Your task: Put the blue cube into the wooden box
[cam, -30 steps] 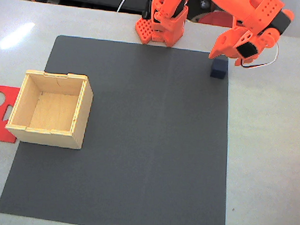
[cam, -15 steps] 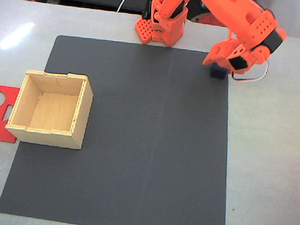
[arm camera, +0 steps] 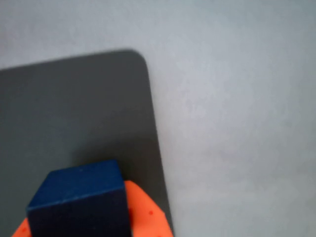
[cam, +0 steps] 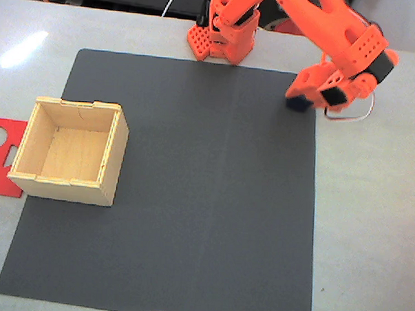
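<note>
At mat's far-right corner | blue cube (arm camera: 79, 200): dark navy, matte

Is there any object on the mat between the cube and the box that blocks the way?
No. The mat lies bare between the cube at its far right corner and the box at its left edge in the fixed view.

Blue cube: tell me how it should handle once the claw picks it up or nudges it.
The cube has flat, matte faces and crisp edges, so it probably grips without slipping and slides rather than rolls on the mat. It looks rigid and small beside the claw, so likely light. Being as wide as tall, it seems unlikely to tip.
</note>
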You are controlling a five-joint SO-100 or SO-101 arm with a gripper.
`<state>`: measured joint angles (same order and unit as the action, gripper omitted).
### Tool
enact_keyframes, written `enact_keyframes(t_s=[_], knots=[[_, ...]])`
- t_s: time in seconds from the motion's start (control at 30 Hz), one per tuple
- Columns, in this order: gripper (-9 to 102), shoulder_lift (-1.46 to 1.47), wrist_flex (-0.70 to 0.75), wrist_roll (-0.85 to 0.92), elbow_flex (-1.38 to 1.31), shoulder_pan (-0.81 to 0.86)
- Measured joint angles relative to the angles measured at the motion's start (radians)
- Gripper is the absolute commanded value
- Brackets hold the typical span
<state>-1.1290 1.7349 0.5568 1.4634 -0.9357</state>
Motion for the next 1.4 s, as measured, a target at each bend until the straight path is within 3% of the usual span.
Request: enact_keyframes(t_s=[0.4, 0.9, 1.07, 1.4], knots=[[0, -0.296, 0.057, -0.031, -0.426, 0.649], [0, -0.627, 0.006, -0.037, -0.457, 1.407], [0, -0.655, -0.089, -0.072, -0.402, 1.529], [0, -0.661, -0.328, -0.16, -0.117, 1.493]])
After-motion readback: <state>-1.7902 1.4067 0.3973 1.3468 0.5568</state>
